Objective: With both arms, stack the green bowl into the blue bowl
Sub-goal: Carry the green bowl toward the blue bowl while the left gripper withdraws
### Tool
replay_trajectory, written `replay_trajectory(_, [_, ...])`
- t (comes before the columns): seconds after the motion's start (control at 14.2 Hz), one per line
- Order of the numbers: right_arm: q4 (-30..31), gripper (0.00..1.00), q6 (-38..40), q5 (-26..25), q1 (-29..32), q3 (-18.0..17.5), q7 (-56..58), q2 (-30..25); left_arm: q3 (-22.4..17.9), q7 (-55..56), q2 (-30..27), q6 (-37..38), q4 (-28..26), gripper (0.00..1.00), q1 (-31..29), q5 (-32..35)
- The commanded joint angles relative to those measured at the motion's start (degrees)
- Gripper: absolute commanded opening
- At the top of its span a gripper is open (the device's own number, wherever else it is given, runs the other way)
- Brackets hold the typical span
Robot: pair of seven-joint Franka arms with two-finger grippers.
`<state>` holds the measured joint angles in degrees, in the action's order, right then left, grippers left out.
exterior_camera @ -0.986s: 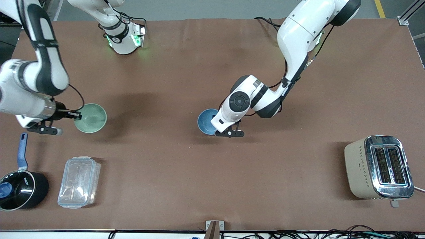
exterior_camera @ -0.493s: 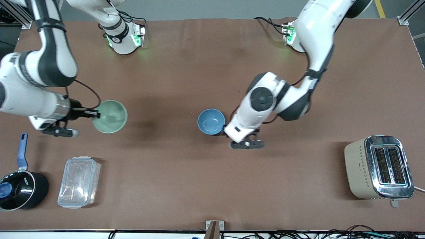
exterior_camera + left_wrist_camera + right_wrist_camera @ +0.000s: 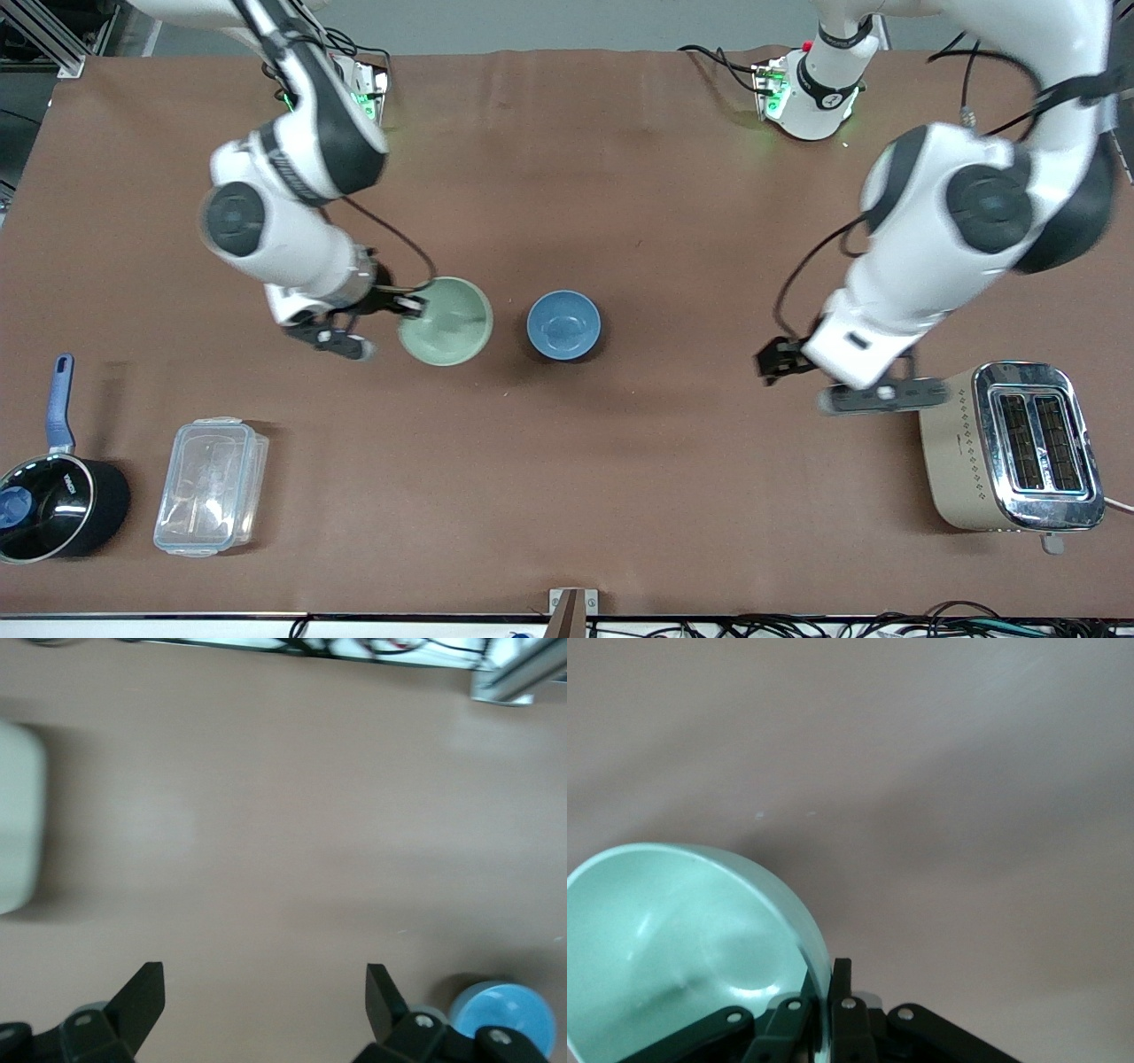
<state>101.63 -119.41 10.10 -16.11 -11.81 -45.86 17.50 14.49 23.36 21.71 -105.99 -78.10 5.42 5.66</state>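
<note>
Jaws of the right gripper [image 3: 415, 307] are clamped on the rim of the green bowl [image 3: 447, 322], one finger inside the bowl and one outside, as the right wrist view shows [image 3: 819, 1005]. That gripper holds the bowl over the table [image 3: 567, 177], just beside the blue bowl [image 3: 563, 324] and toward the right arm's end of the table from it. The blue bowl sits upright on the table near its middle, with nothing touching it.

Jaws of the left gripper [image 3: 778, 359] stand wide apart with nothing between them; the left wrist view shows both black fingers [image 3: 142, 997] spread over bare table. This gripper hangs over the table between the blue bowl and a beige toaster [image 3: 1010, 447] at the left arm's end.

At the right arm's end, near the front camera, sit a clear plastic lidded container [image 3: 211, 486] and a black saucepan [image 3: 55, 505] with a blue handle.
</note>
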Motion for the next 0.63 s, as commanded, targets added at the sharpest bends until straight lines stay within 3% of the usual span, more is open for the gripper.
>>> replay_trajectory(0.0, [-1.44, 0.0, -5.46, -0.43, -5.84, -0.15, -9.84, 4.54, 0.79, -6.8, -4.12, 4.82, -1.44, 1.0, -4.7, 0.58])
replay_trajectory(0.35, [-1.35, 0.0, -13.82, -7.54, -12.53, -0.23, -22.85, 10.96, 0.71, -10.97, -5.27, 11.77, 1.89, 1.0, -9.02, -0.73])
replay_trajectory(0.56, [-1.17, 0.01, -14.53, -8.69, -14.65, -0.24, -25.07, 12.29, 0.53, -10.97, -5.45, 13.35, 3.12, 1.0, -10.24, -1.88])
